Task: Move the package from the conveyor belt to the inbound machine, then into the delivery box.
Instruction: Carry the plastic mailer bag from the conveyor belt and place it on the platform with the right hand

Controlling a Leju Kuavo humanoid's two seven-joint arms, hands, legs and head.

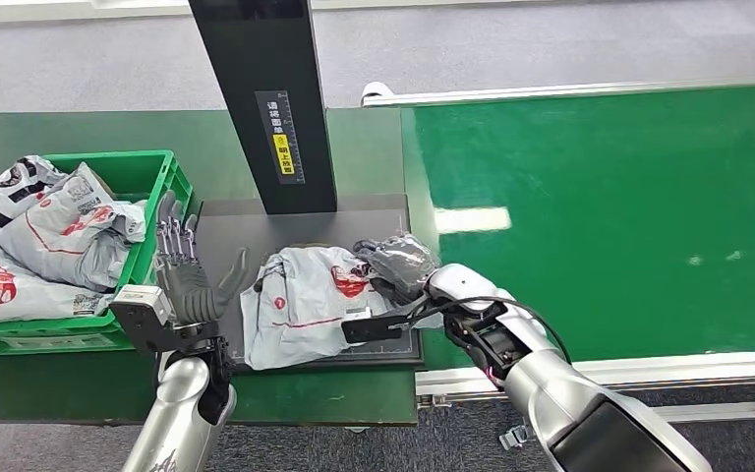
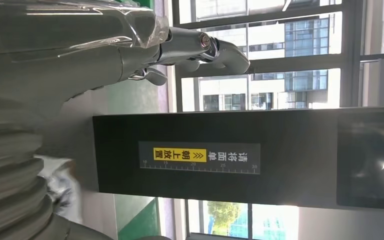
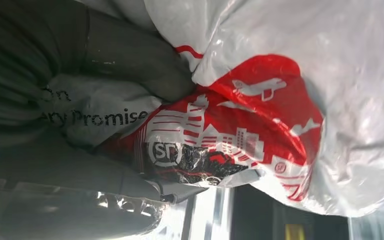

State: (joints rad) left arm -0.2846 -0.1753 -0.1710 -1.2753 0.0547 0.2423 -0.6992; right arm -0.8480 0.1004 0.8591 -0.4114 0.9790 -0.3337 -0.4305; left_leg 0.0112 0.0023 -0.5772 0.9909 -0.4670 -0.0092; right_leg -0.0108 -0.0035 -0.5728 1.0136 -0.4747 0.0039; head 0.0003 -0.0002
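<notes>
Right hand [image 1: 400,264] grips the package [image 1: 305,305] on the scanner plate [image 1: 246,231]; left hand [image 1: 185,270] waits open and should take it flat toward the crate [image 1: 152,167].

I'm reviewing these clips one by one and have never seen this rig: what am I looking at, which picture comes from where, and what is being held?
This is a humanoid robot sorting parcels. The wide picture is from its head, looking down; the other two come from cameras at its wrists and are turned sideways. A grey courier bag with red print lies on the dark platform of the inbound machine, below its black scanner column. The right hand grips that bag; its wrist view shows the bag close up. The left hand is raised beside the bag, fingers apart, holding nothing. The green delivery box on the left holds more bags. The green conveyor belt is on the right.
</notes>
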